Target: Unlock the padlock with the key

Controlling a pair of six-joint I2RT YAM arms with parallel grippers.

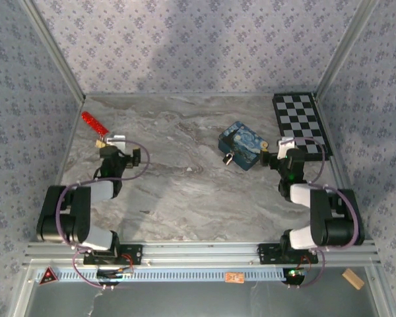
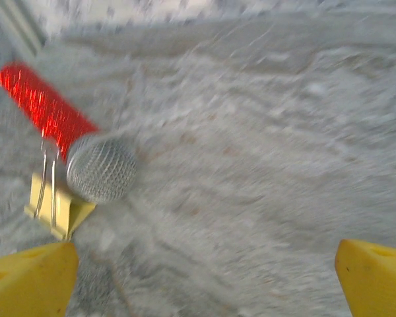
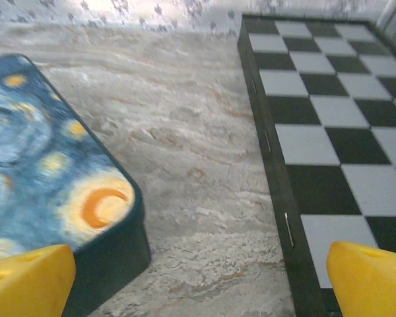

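The padlock [image 1: 229, 158] is tiny and dark and hangs at the near side of the blue painted box [image 1: 241, 144] in the middle right of the table. A small yellow binder clip lies beside a red microphone at the far left. In the left wrist view the red microphone [image 2: 45, 104] ends at a silver mesh knob [image 2: 102, 168] over the yellow clip [image 2: 53, 206]. My left gripper [image 1: 111, 142] [image 2: 204, 281] stands open just right of the clip and the microphone, holding nothing. My right gripper [image 1: 282, 148] [image 3: 199, 281] is open between the box [image 3: 46, 178] and the checkerboard, also holding nothing.
A black-and-white checkerboard [image 1: 301, 123] [image 3: 330, 125] lies at the far right corner. Patterned walls close in the table [image 1: 185, 191] on three sides. Bare marble lies between the two arms.
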